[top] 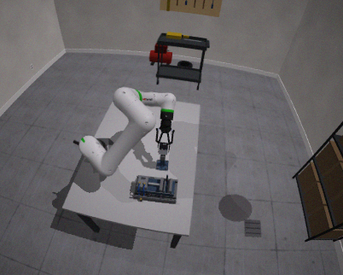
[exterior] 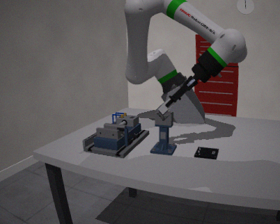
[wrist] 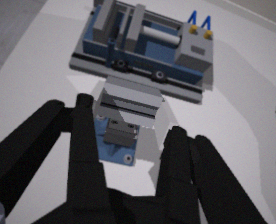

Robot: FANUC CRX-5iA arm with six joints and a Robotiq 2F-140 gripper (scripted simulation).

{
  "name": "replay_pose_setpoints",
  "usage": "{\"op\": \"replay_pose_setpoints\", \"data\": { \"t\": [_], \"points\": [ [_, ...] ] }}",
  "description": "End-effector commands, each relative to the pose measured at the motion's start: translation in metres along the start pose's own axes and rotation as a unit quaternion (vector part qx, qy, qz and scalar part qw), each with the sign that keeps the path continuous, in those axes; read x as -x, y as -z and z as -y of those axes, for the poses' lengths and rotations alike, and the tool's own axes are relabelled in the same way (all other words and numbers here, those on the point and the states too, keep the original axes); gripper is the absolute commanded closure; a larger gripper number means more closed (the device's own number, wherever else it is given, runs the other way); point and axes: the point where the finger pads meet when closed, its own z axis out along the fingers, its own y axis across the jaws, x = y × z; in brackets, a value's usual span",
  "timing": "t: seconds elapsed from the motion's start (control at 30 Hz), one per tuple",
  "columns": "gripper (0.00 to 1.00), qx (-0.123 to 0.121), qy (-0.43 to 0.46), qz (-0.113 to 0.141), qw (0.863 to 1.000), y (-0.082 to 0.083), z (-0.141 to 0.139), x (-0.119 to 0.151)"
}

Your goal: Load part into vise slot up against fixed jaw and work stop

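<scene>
The part [wrist: 130,102] is a grey block with a milled slot along one face. My gripper [wrist: 129,100] is shut on the part and holds it tilted at the top of the blue V-block [exterior: 164,137], where I cannot tell if it touches. In the exterior view the part [exterior: 163,110] sits at the fingertips, right over the V-block. The vise [exterior: 113,136] stands open to the left of the V-block, with its air cylinder [wrist: 161,36] on the right side in the wrist view. The black infeed plate [exterior: 206,152] lies bare to the right of the V-block.
The robot base and arm [top: 113,141] stand on the table's left side. A shelf cart [top: 182,57] stands on the floor beyond the table. A red tool cabinet [exterior: 218,90] is behind the table. A brown rack [top: 330,188] is at the right.
</scene>
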Motion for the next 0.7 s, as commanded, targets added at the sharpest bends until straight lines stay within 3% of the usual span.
{"op": "replay_pose_setpoints", "data": {
  "t": [0.0, 0.67],
  "points": [
    [1.00, 0.000, 0.000, 0.000, 1.000, 0.0011, 0.0001, -0.0009],
    [1.00, 0.000, 0.000, 0.000, 1.000, 0.0060, 0.0001, -0.0059]
  ]
}}
